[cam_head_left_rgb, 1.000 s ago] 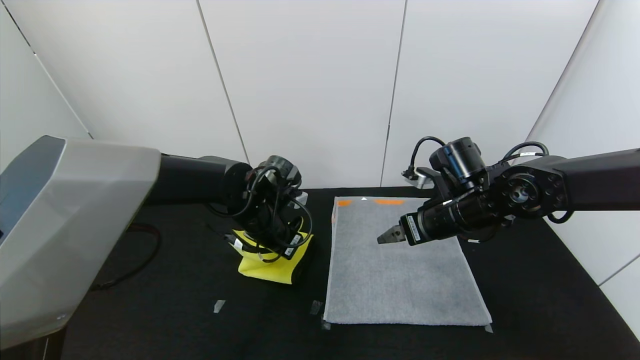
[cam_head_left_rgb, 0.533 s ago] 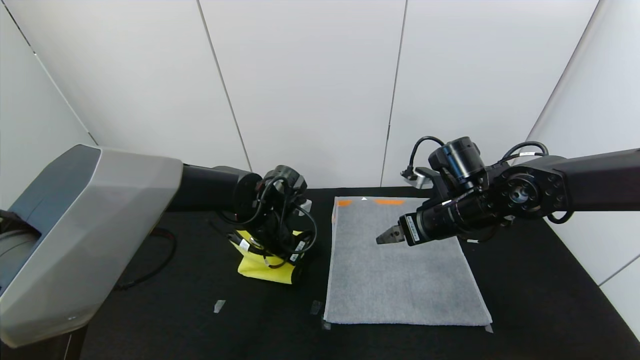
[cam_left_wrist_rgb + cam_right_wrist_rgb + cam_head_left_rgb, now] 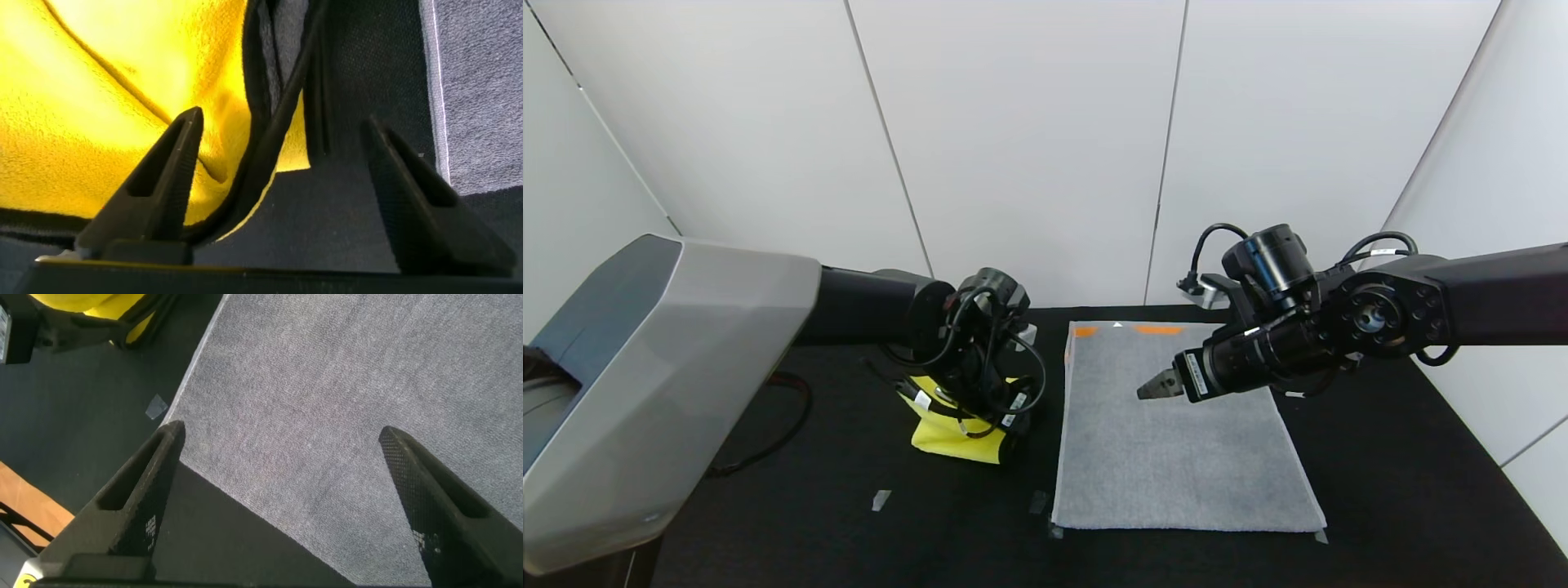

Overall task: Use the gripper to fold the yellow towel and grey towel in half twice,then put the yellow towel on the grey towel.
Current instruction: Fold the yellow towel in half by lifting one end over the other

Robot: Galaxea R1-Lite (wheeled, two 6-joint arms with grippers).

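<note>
The yellow towel (image 3: pixel 956 437) lies bunched and folded on the black table (image 3: pixel 792 506), on my left side, just beside the left long edge of the grey towel (image 3: pixel 1176 457) with a strip of table between them. In my left wrist view the yellow towel (image 3: pixel 106 106) shows its black edge trim curling in a fold between my fingers. My left gripper (image 3: pixel 1001 429) stands low over the towel's right-hand part, its fingers (image 3: pixel 159 188) spread apart, one over the yellow plush and the other over bare table; nothing is clamped. The grey towel lies flat and spread out, its orange-patterned band at the far end. My right gripper (image 3: pixel 1153 387) hovers above the grey towel's middle, pointing toward my left, its fingers (image 3: pixel 139 498) wide apart over the grey towel (image 3: pixel 327 416) and holding nothing. Small bits of tape (image 3: pixel 880 500) sit on the table near the towels' near edges.
</note>
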